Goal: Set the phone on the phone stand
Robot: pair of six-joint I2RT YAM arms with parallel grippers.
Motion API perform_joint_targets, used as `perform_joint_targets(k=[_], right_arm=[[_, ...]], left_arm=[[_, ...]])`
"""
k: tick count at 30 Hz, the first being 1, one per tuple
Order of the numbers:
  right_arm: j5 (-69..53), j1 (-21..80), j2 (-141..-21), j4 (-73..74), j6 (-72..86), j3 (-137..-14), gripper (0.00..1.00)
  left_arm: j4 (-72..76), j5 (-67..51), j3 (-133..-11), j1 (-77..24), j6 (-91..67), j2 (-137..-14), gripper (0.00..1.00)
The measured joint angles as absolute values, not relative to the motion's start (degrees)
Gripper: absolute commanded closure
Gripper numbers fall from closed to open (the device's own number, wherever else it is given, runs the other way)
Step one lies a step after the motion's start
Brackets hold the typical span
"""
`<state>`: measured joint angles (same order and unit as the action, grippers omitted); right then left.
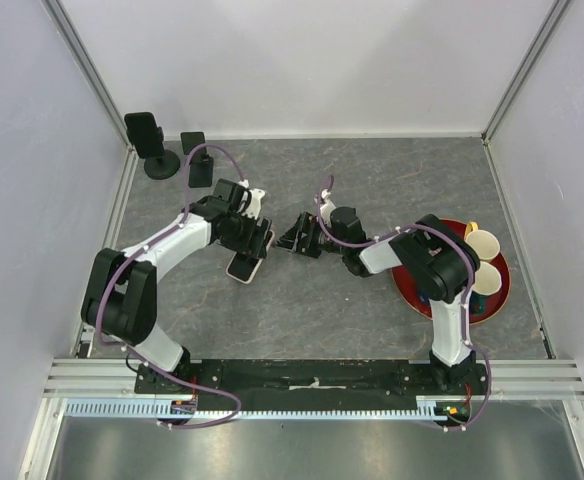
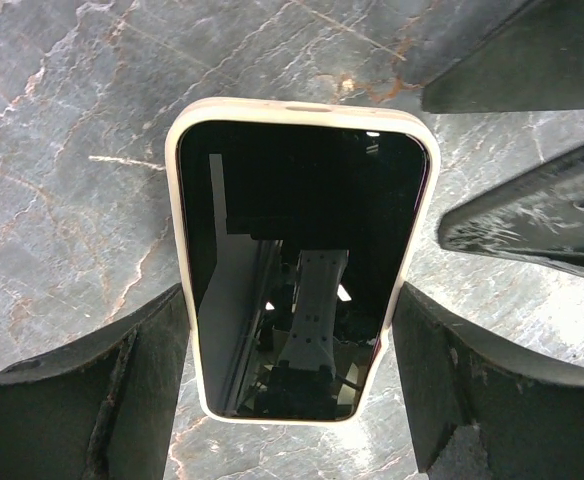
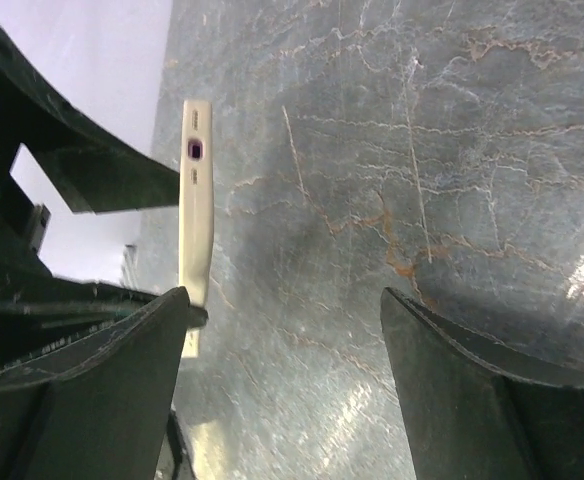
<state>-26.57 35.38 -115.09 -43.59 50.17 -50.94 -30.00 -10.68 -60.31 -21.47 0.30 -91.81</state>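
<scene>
My left gripper (image 2: 290, 305) is spread wide and clamped across the phone (image 2: 302, 230), one finger against each long edge, with the screen facing the wrist camera over the grey table (image 2: 62, 150). My right gripper (image 3: 282, 300) stands open just beside the phone, the phone's side edge and table showing between its fingers. The phone stand (image 1: 148, 140) sits well apart, in the far left corner.

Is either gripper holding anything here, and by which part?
The left gripper holds the phone across its width, pinching both long edges near one end. The right gripper is open and empty.
</scene>
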Motion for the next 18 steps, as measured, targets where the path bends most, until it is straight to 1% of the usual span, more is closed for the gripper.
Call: perform_joint_targets(k=[4, 9, 12, 14, 18], right_arm=[[-27.1, 35.1, -117.6, -49.1, 56.3, -50.9, 0.17], [-27.3, 35.0, -119.1, -52.1, 60.3, -50.9, 0.2], [-27.3, 35.0, -119.1, -53.4, 61.3, -51.0, 0.25], [-27.4, 35.1, -119.2, -53.9, 61.7, -51.2, 0.31], [-27.4, 35.4, -120.2, -54.5, 62.2, -52.5, 0.35]], left_arm=[[-29.4, -10.5, -60.0, -22.7, 0.4, -91.1, 0.98], [-29.0, -10.2, -59.7, -23.2, 0.6, -91.1, 0.98], [-29.0, -10.1, -59.6, -24.1, 0.8, -91.1, 0.98], [-29.0, -10.1, -59.6, -24.6, 0.9, -91.1, 0.98], [-29.0, -9.7, -59.6, -25.5, 1.0, -91.1, 0.98]])
